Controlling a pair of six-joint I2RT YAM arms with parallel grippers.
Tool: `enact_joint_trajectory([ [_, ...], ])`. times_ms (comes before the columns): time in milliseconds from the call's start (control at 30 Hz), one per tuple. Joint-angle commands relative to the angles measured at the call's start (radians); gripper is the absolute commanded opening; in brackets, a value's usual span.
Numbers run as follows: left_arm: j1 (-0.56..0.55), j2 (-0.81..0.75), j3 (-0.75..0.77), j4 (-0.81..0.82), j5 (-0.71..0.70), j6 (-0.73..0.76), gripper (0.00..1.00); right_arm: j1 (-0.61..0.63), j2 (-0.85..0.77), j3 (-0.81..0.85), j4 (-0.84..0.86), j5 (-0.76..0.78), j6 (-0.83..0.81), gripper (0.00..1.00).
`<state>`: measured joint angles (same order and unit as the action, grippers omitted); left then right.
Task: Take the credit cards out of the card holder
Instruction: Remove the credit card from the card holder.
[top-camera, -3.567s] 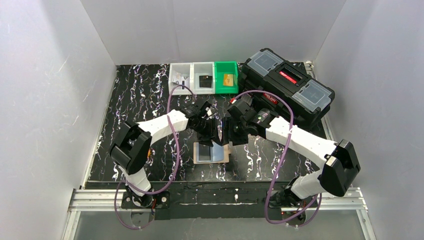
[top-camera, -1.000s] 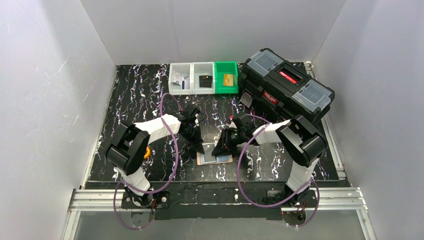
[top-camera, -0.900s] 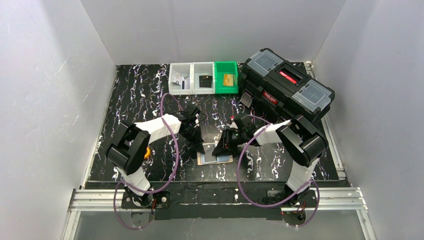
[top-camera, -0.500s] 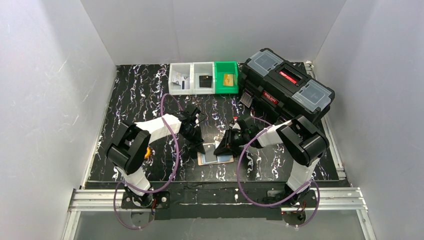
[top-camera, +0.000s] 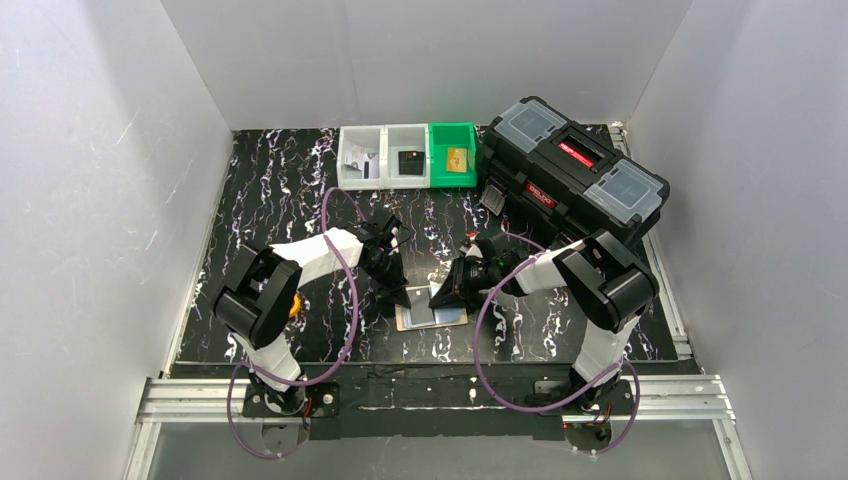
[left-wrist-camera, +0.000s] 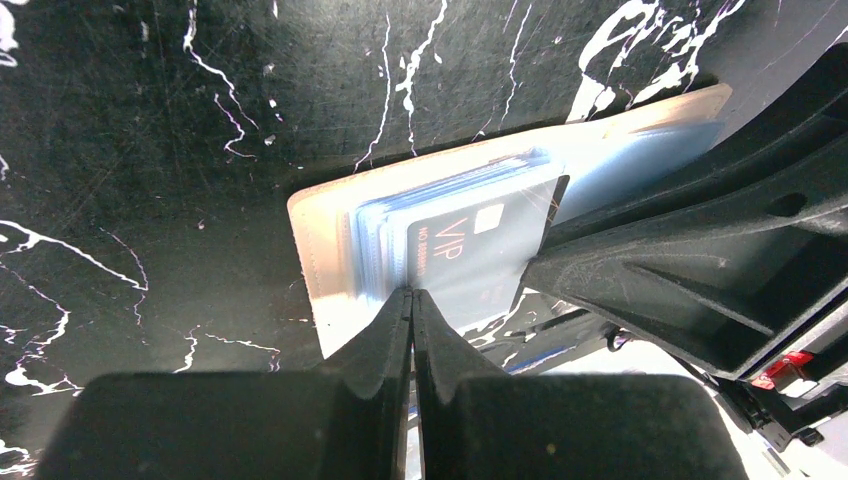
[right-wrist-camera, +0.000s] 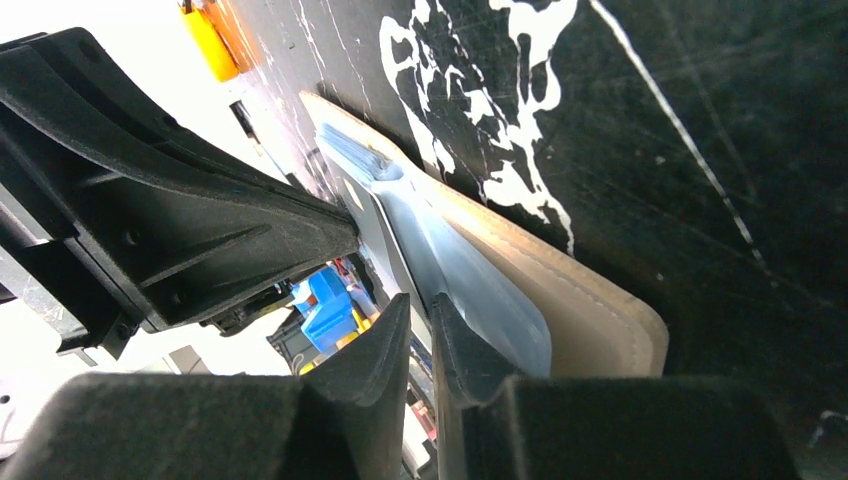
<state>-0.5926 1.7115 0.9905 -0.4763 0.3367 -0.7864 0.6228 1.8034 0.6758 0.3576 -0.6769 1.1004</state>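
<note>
The cream card holder (top-camera: 432, 318) lies open and flat on the black marbled table. In the left wrist view its pale blue sleeves hold a grey-blue credit card (left-wrist-camera: 470, 250) marked VIP, which sticks out at an angle over the card holder (left-wrist-camera: 325, 260). My left gripper (left-wrist-camera: 412, 292) is shut, its tips resting on the sleeves' near edge with nothing held. My right gripper (right-wrist-camera: 418, 300) stands narrowly open, its fingers either side of the card's edge (right-wrist-camera: 385, 235), beside the blue sleeve (right-wrist-camera: 470, 275) and the beige cover (right-wrist-camera: 590, 320). The two grippers face each other over the holder (top-camera: 400, 293) (top-camera: 447, 293).
At the back stand two white bins (top-camera: 360, 157) and a green bin (top-camera: 452, 155) with a tan-gold card in it. A large black toolbox (top-camera: 570, 170) fills the back right. White walls close the table on three sides.
The right gripper's jaws have narrowed around the card's edge over the last second. Both arms came down onto the holder from higher up a few seconds ago. The left gripper has closed.
</note>
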Motion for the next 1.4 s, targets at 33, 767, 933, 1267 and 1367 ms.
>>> enact_joint_trajectory([
  [33, -0.016, 0.070, -0.041, -0.050, -0.120, 0.024, 0.00, -0.002, 0.005, 0.002, 0.058, -0.027, 0.017, 0.18],
  [767, -0.015, 0.071, -0.048, -0.051, -0.122, 0.023, 0.00, 0.016, 0.005, 0.011, 0.006, 0.006, -0.024, 0.01],
  [933, 0.001, 0.065, -0.063, -0.055, -0.131, 0.024, 0.00, 0.007, -0.024, -0.008, -0.041, 0.054, -0.058, 0.01],
  [1267, 0.024, 0.058, -0.081, -0.055, -0.131, 0.038, 0.00, -0.011, -0.052, -0.019, -0.098, 0.094, -0.097, 0.01],
  [1367, 0.025, 0.061, -0.080, -0.051, -0.121, 0.039, 0.00, -0.011, -0.039, -0.017, -0.079, 0.071, -0.099, 0.03],
])
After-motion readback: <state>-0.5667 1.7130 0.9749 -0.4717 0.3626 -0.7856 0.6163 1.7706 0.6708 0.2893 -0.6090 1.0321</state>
